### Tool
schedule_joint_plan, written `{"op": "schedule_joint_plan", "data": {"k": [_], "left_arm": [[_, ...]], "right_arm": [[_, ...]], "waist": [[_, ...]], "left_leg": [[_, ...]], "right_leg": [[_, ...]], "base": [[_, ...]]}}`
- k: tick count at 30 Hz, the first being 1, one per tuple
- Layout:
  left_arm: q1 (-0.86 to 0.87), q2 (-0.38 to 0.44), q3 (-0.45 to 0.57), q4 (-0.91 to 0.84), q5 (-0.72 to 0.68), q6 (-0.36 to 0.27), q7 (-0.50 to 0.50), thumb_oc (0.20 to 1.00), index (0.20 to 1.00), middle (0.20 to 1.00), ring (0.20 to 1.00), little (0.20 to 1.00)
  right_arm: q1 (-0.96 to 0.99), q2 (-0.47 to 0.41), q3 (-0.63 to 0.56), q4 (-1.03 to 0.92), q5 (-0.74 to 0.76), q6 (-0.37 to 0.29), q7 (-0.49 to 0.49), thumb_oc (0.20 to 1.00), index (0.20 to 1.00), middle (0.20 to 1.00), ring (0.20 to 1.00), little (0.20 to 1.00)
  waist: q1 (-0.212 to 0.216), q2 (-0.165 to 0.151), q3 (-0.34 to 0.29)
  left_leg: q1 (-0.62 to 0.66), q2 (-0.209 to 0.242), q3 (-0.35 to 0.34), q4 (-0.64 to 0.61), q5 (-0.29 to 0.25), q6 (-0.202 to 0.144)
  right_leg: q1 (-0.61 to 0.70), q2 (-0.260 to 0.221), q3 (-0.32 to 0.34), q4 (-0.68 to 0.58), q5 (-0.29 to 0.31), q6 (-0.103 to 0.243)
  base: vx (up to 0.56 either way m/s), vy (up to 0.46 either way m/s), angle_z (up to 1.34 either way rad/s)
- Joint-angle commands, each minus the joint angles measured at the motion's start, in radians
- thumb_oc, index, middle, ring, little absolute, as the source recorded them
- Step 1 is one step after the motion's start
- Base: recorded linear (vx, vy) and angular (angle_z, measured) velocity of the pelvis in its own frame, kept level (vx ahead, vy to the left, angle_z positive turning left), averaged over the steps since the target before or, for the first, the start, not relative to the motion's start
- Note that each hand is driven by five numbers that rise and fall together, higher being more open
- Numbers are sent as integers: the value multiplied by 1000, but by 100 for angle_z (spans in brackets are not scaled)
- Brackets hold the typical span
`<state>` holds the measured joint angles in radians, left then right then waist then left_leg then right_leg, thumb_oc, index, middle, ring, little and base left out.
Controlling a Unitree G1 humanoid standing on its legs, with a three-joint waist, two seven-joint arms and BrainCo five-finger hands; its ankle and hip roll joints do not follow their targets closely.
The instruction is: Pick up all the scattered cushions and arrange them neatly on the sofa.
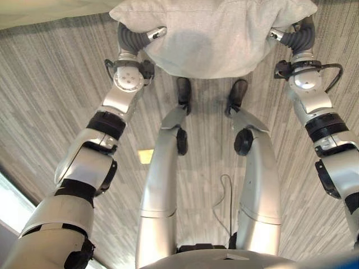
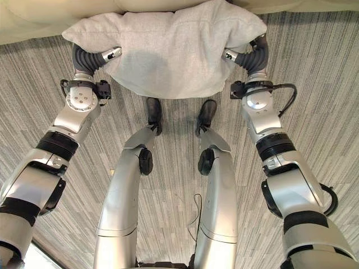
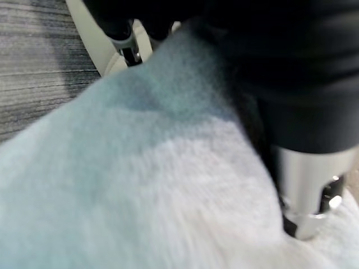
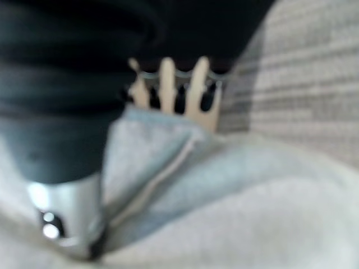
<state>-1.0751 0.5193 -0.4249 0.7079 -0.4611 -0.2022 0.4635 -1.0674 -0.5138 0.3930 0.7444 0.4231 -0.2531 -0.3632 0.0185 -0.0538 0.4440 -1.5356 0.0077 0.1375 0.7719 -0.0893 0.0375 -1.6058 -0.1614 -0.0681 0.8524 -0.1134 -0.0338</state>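
Observation:
A large light grey cushion (image 2: 168,50) hangs in front of me above the floor, held by its two side edges. My left hand (image 2: 106,56) grips its left edge, thumb (image 3: 308,207) pressed into the fabric and fingers on the far side. On the opposite edge my right hand (image 2: 238,56) pinches the same way, its thumb (image 4: 61,218) on the near face and fingers (image 4: 168,84) showing past the edge. The cushion's far edge reaches the cream sofa (image 2: 33,22) across the top of the eye views.
Grey striped carpet (image 2: 320,112) covers the floor on both sides. A small yellow patch (image 1: 146,156) lies on the carpet near my left side. A bright pale strip (image 1: 11,207) runs along the lower left.

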Motion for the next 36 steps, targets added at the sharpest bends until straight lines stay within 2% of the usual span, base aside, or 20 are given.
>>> {"op": "schedule_joint_plan", "data": {"k": [1, 2, 3, 4, 7, 13, 21, 22, 24, 28, 29, 31, 36], "left_arm": [[30, -116, 11, -33, -27, -95, 5, 1000, 1000, 1000, 1000, 1000], [29, -123, 16, -34, -44, -102, 5, 812, 812, 812, 812, 812], [26, -128, 19, -40, -62, -108, 1, 476, 476, 476, 476, 476], [25, -129, 21, -43, -76, -112, -6, 200, 200, 200, 200, 200], [52, -116, 41, -87, -86, -129, -30, 200, 200, 200, 200, 200], [100, -117, 63, -135, -80, -136, -51, 200, 200, 200, 200, 200], [284, -180, 83, -282, -91, -148, -154, 200, 200, 200, 200, 200], [364, -198, 96, -321, -90, -153, -172, 200, 200, 200, 200, 200], [411, -206, 101, -353, -84, -154, -175, 200, 200, 200, 200, 200], [499, -214, 108, -386, -70, -151, -182, 200, 200, 200, 200, 200], [553, -218, 111, -404, -61, -146, -190, 200, 200, 200, 200, 200], [585, -218, 115, -416, -59, -145, -194, 200, 200, 200, 200, 200], [735, -238, 133, -457, -66, -133, -217, 200, 200, 200, 200, 200]], "right_arm": [[5, 148, 139, -49, 20, -59, 29, 1000, 1000, 1000, 1000, 1000], [6, 163, 142, -51, 33, -62, 36, 589, 589, 589, 589, 589], [3, 175, 152, -58, 36, -64, 43, 442, 442, 442, 442, 442], [5, 183, 164, -61, 35, -63, 52, 200, 200, 200, 200, 200], [28, 174, 174, -95, 10, -63, 76, 200, 200, 200, 200, 200], [80, 136, 117, -158, -10, -68, 69, 200, 200, 200, 200, 200], [228, 98, 25, -271, -43, -66, 90, 200, 200, 200, 200, 200], [301, 99, -12, -327, -80, -66, 80, 200, 200, 200, 200, 200], [348, 102, -29, -358, -111, -61, 68, 200, 200, 200, 200, 200], [434, 116, -49, -394, -138, -53, 61, 200, 200, 200, 200, 200], [487, 132, -64, -410, -143, -51, 65, 200, 200, 200, 200, 200], [516, 140, -66, -417, -149, -47, 66, 200, 200, 200, 200, 200], [659, 166, -86, -435, -172, -27, 86, 200, 200, 200, 200, 200]], "waist": [[-21, 81, -140], [-20, 80, -143], [-20, 79, -146], [-21, 79, -150], [-25, 74, -181], [-33, 65, -204], [-38, 51, -205], [-33, 44, -212], [-29, 40, -220], [-23, 34, -232], [-19, 26, -240], [-16, 24, -240], [-8, 11, -237]], "left_leg": [[-13, -8, -115, -28, -18, -32], [-12, -8, -115, -32, -17, -32], [-11, -10, -118, -37, -16, -33], [-10, -11, -118, -40, -14, -33], [-7, -13, -122, -47, -12, -36], [55, -10, -131, -86, -12, -39], [353, -7, -158, -296, 20, -61], [471, -4, -171, -370, 34, -74], [554, -6, -180, -422, 44, -81], [691, -7, -187, -495, 60, -91], [759, -8, -187, -535, 100, -95], [807, -5, -188, -554, 105, -100], [1020, 15, -192, -617, 121, -121]], "right_leg": [[37, 18, -5, 11, -21, 113], [37, 19, -6, 10, -21, 112], [37, 21, -5, 8, -19, 113], [37, 22, -7, 8, -19, 112], [42, 29, -9, 7, -19, 108], [110, 36, -22, -29, -15, 110], [391, 39, -68, -205, 4, 113], [503, 36, -82, -281, 14, 112], [578, 34, -93, -334, 20, 111], [710, 40, -112, -417, 30, 106], [789, 41, -131, -479, 63, 95], [838, 44, -138, -504, 62, 93], [1091, 63, -171, -616, 53, 82]], "base": [[0, 0, 0], [0, 0, 0], [0, 0, 0], [0, 0, 0], [-1, -14, 3], [-4, -3, 1], [-44, -50, 9], [-65, -121, 14], [-44, -116, 7], [-18, -82, 7], [-67, -94, 4], [-19, -85, 7], [72, -112, 14]]}}
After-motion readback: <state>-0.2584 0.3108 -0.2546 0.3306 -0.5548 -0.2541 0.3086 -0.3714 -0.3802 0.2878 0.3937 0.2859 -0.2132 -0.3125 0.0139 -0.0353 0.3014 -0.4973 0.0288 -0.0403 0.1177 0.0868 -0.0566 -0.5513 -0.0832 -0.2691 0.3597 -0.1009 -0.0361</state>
